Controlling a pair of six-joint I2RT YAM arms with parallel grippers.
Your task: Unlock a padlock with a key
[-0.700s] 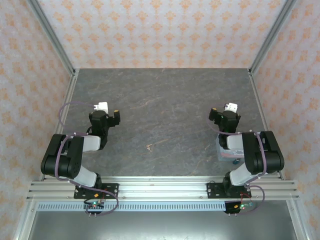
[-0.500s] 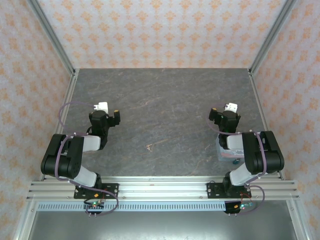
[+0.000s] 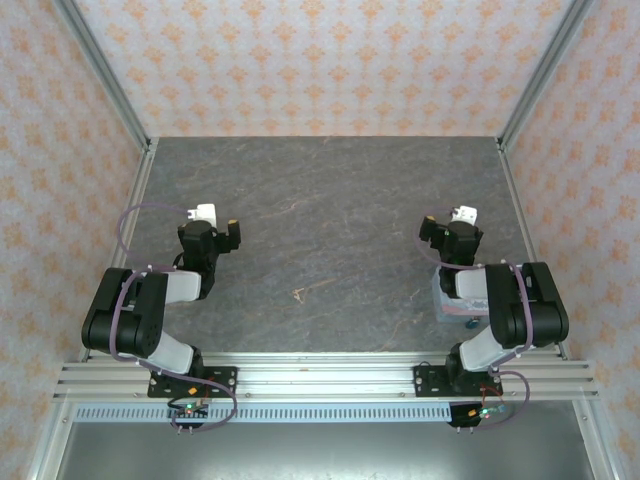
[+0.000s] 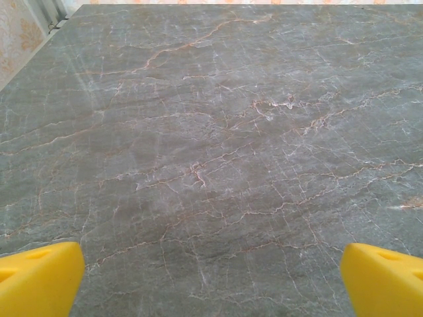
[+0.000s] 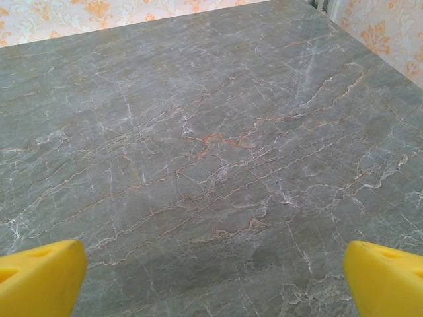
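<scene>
You are keeping your left gripper (image 4: 211, 285) wide open. Its yellow fingertips (image 4: 36, 279) are sitting at the two lower corners of the left wrist view, with bare grey table (image 3: 330, 200) between them, and it is gripping nothing. Your right gripper (image 5: 211, 285) is standing just as wide, one fingertip (image 5: 386, 276) at each lower corner of the right wrist view, and it too is carrying nothing. Both are hanging above the stone surface, not touching it, each on an arm that is folded back toward its base.

From above, no key can be made out on the table between your two arms.

A pale tin (image 3: 441, 297) is resting behind the right gripper, toward that arm's base and partly hidden under the arm. At the tin's near edge a small bluish bit is peeking out from beneath the arm. This is looking like the padlock (image 3: 470, 322), though it is too small and too covered for you to tell its shackle or how it is lying.
</scene>
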